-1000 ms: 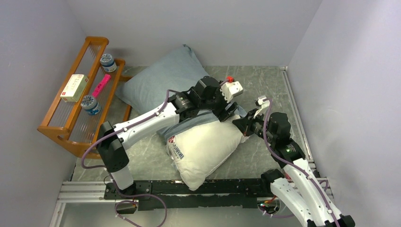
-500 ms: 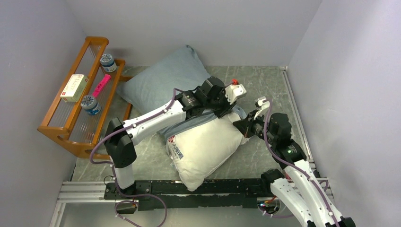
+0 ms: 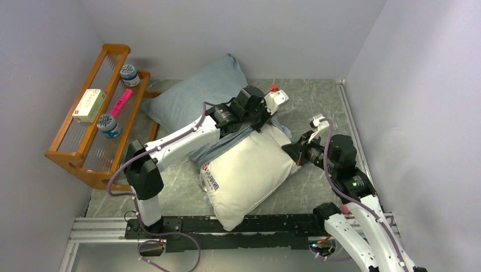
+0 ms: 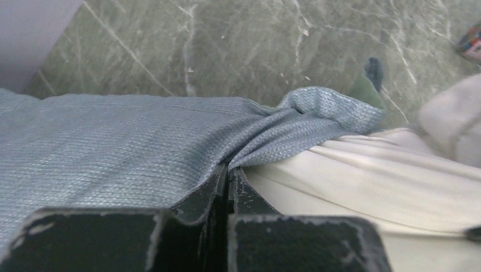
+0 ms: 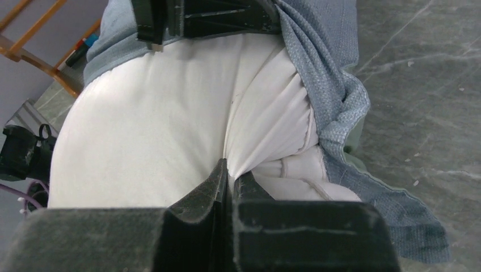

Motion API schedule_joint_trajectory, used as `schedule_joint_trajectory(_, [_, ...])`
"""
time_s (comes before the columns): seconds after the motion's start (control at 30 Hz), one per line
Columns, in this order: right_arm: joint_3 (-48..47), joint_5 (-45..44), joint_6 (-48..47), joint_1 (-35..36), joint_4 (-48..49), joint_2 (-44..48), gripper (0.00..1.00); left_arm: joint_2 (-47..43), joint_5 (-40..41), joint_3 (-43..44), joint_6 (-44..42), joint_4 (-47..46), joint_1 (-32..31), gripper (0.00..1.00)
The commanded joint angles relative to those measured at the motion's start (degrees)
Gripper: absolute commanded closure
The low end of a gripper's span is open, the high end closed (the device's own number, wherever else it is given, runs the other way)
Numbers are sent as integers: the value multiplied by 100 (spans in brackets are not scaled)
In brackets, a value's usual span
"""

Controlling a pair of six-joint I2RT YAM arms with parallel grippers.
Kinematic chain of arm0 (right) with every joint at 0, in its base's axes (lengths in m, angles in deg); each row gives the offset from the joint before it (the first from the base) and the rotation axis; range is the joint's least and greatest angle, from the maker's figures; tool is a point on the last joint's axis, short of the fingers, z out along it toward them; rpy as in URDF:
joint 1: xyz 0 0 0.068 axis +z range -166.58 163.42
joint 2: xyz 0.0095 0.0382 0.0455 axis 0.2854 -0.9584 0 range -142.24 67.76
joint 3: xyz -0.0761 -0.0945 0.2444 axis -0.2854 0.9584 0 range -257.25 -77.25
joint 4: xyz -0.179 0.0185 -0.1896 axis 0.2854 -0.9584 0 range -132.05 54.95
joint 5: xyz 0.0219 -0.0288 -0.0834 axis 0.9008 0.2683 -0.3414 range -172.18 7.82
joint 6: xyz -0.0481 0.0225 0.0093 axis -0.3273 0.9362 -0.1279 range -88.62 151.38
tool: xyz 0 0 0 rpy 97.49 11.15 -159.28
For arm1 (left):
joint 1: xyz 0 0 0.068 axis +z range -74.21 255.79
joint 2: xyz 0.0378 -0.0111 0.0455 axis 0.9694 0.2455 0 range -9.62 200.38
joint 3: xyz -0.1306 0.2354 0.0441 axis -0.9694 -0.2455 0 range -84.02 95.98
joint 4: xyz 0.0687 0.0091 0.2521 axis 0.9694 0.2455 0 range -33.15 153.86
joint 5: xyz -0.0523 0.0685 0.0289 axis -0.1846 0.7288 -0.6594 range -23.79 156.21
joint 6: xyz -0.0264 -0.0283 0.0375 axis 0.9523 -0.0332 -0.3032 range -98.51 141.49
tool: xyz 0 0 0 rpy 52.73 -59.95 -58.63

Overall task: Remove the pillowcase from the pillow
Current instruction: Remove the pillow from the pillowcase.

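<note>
The white pillow [image 3: 245,173] lies in the middle of the table, its near half bare. The grey-blue pillowcase [image 3: 193,97] still covers its far end and bulges toward the back left. My left gripper [image 3: 256,123] is shut on a fold of the pillowcase [image 4: 170,147] at the cover's open edge, on top of the pillow [image 4: 363,170]. My right gripper [image 3: 290,153] is shut on a pinch of the pillow [image 5: 170,124] at its right corner, beside the bunched pillowcase [image 5: 334,85] rim.
A wooden rack [image 3: 74,153] stands at the left with two jars [image 3: 129,74], a box [image 3: 89,105] and a pink item [image 3: 121,102]. Walls close in the table [image 3: 306,93] at the back and right. A black rail [image 3: 272,224] runs along the near edge.
My left gripper has dropped onto the pillowcase edge and shut on it, then drawn slightly back-left. The right arm has shifted a little to the right with the pillow corner.
</note>
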Motion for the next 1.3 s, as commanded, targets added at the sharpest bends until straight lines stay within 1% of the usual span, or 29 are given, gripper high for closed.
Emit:
schedule_joint_trajectory(0.0, [-777,237,-264,37,-86,248,100,48,1103,436,-22,-241,314,95])
schedule_joint_trajectory(0.17, [-1090,-50,-403,35,-324,354,100,235,1683,674,-127,-214,541,95])
schedule_joint_trajectory(0.4, [-1378,-539,-615,37,-637,485,100,470,2138,902,-100,-209,1054,95])
schedule_joint_trajectory(0.6, [-1490,-933,-665,40,-850,604,100,758,2482,1106,-144,-130,1431,95])
schedule_joint_trajectory(0.7, [-1506,-1283,-699,35,-994,633,100,926,2604,1245,-91,-72,1653,95])
schedule_joint_trajectory(0.83, [-1398,-1727,-633,36,-1093,589,100,1122,2701,1372,-1,-109,1761,95])
schedule_joint_trajectory(0.9, [-1310,-1730,-577,38,-1068,509,100,1219,2533,1417,59,-113,1762,95])
schedule_joint_trajectory(0.97, [-1250,-1519,-499,33,-981,374,100,1190,2011,1310,213,-174,1750,95])
schedule_joint_trajectory(1.03, [-1206,-1306,-434,35,-892,227,100,962,1450,862,376,-561,1703,89])
schedule_joint_trajectory(1.1, [-1182,-1181,-413,33,-828,79,100,691,1074,410,566,-943,1684,82])
schedule_joint_trajectory(1.13, [-1185,-1151,-410,33,-833,9,100,581,958,269,676,-1039,1683,80])
schedule_joint_trajectory(1.23, [-1215,-1109,-422,34,-921,-200,99,354,698,123,943,-1088,1683,74])
schedule_joint_trajectory(1.27, [-1224,-1113,-414,34,-952,-249,95,271,634,87,977,-1105,1684,70])
